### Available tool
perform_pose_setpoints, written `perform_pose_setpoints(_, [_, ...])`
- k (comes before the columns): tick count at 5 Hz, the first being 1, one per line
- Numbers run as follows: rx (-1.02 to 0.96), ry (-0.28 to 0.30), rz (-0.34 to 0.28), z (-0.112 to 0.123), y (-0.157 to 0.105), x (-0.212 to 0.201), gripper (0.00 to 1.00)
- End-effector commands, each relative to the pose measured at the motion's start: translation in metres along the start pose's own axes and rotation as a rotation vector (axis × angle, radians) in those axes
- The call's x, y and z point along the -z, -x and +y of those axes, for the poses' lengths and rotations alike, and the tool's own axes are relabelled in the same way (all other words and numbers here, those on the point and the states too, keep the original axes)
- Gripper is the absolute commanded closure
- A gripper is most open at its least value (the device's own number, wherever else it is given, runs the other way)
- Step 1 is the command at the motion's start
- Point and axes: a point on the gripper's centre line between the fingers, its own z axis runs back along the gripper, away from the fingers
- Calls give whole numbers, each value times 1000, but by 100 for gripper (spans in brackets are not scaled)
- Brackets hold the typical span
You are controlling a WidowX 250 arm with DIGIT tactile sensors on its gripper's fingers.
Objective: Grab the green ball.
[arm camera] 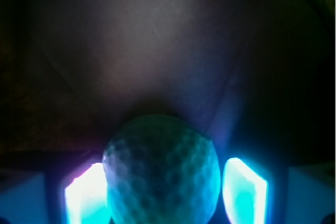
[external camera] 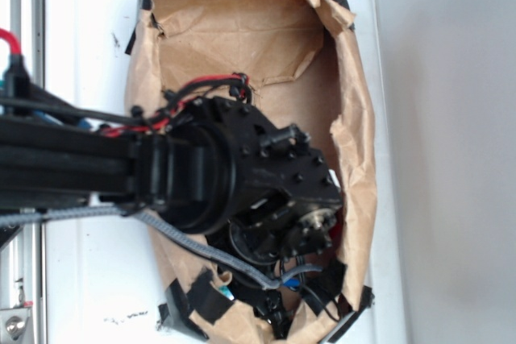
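Note:
The wrist view looks down into a dim bag. The green ball [arm camera: 161, 171], round and finely dimpled, fills the space between my gripper's [arm camera: 165, 195] two fingers. Their pads glow bright cyan. The left pad [arm camera: 86, 195] lies against the ball's side. The right pad [arm camera: 244, 190] sits at its other side with only a hairline of shadow between. In the exterior view the black arm [external camera: 242, 175] reaches down into the brown paper bag [external camera: 355, 167]. The wrist hides the fingers and the ball there.
The paper bag's crumpled walls [external camera: 234, 30] rise around the arm on all sides. It stands on a white surface [external camera: 89, 38]. Black tape [external camera: 205, 296] holds its near edge. A sliver of something red [external camera: 339, 219] shows beside the wrist.

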Motion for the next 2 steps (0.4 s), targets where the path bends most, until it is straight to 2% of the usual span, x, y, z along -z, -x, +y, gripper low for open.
perform_pose_setpoints(1, [-32,99,-207,10,-14,-54,100])
perform_pose_setpoints(2, [-80,191,-383,26,-7,-94,100])
